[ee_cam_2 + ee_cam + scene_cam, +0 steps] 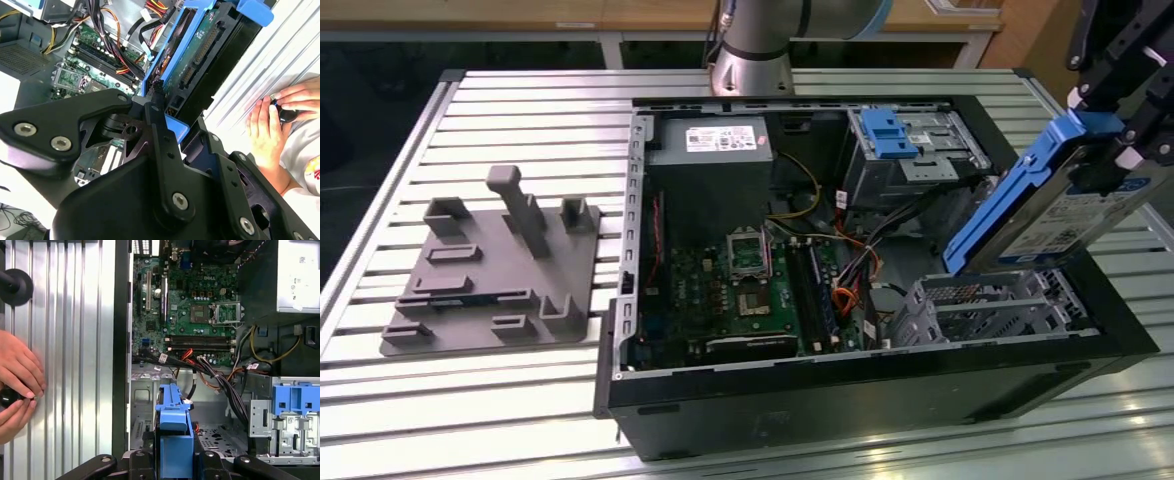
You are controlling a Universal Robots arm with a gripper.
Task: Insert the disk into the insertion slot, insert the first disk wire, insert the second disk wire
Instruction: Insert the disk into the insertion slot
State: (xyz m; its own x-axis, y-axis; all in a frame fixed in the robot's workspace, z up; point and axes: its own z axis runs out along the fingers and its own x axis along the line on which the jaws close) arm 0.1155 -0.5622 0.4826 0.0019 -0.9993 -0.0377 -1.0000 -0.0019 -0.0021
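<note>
Gripping one end of the flat silver hard drive in its bright blue plastic caddy, the black linkage gripper has its fingers closed on the blue frame. This probably leaves the disk's other end free to lead the way in. The disk hangs on edge and tilted. Its low end is just above the boxy silver perforated sheet-metal drive cage at the near corner of the case and not yet inside it. The first wrist view looks down along the caddy into the cage, which suggests the arm is lining the two up.

Beside the cage, a loose bundle of black, red and orange wires lies over the case floor, near enough to reach the disk once seated; none appears joined to it. Beyond stand the taller silver cage with a blue latch and the green motherboard. All of this sits within the open black computer case, laid on its side so the bays face upward.

The case rests on a slatted aluminium table, with a grey moulded fixture plate at the exterior view's left. A person's hands rest on the table well apart from the case, around a small black object.
</note>
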